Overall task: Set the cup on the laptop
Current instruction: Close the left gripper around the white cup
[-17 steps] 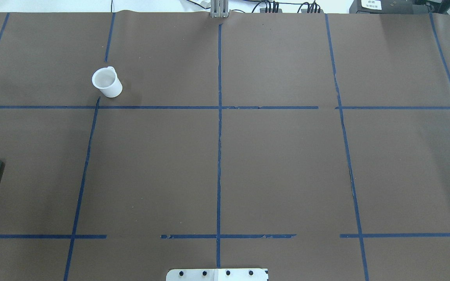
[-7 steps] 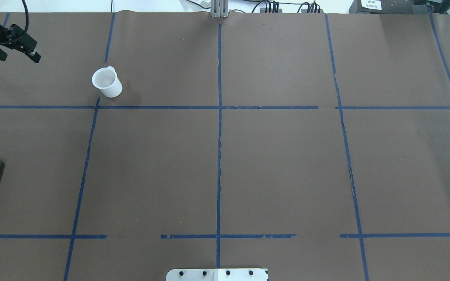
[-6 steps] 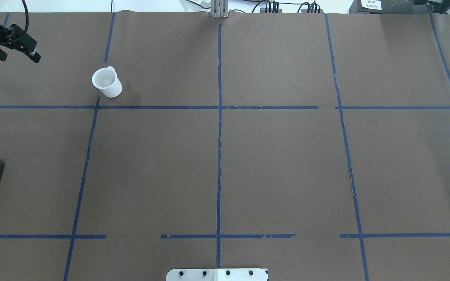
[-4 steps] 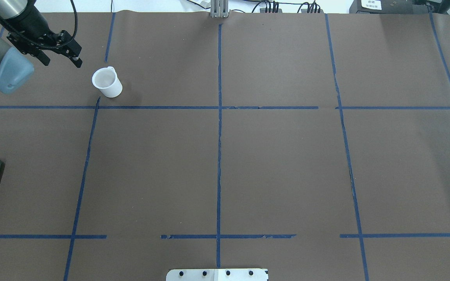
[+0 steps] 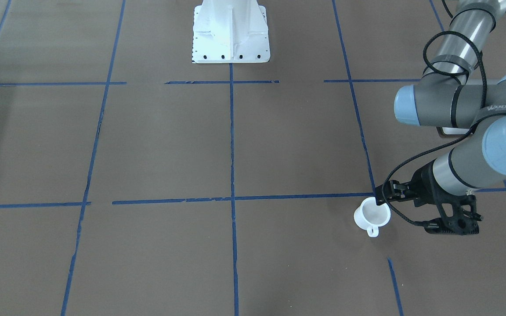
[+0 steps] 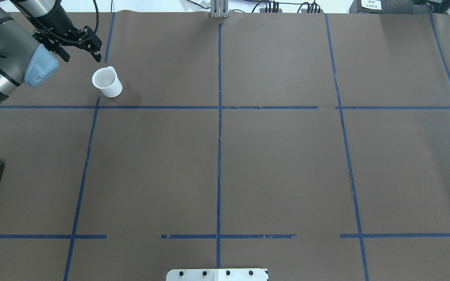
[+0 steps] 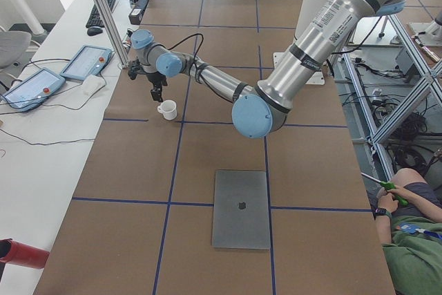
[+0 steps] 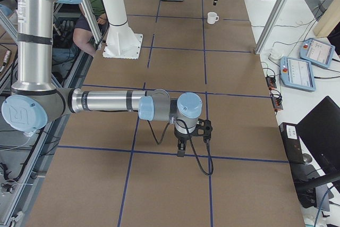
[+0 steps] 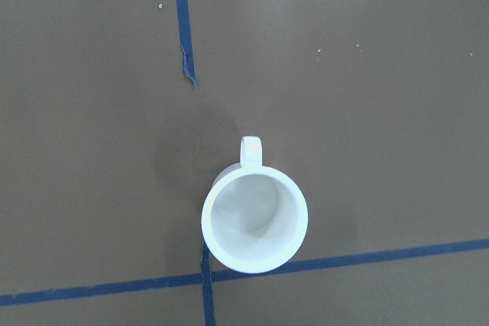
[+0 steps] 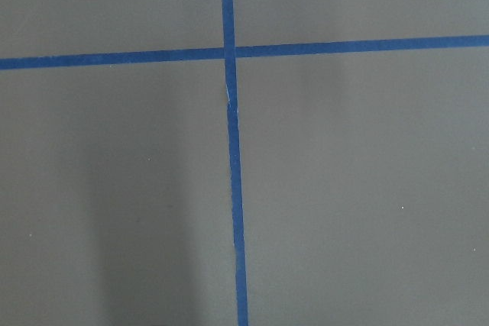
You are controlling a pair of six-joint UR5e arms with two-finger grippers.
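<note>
Left tool (image 6: 83,58) hovers wide open and empty near the cup (image 6: 107,82) — best to centre over it, then drop straight — laptop (image 7: 241,208) lies well apart.

Cup (image 6: 107,82): small, white, empty, upright on desk (image 6: 279,164), loop handle. Laptop (image 7: 241,208): silver-grey, closed, flat, dark centre logo, well apart.
</note>
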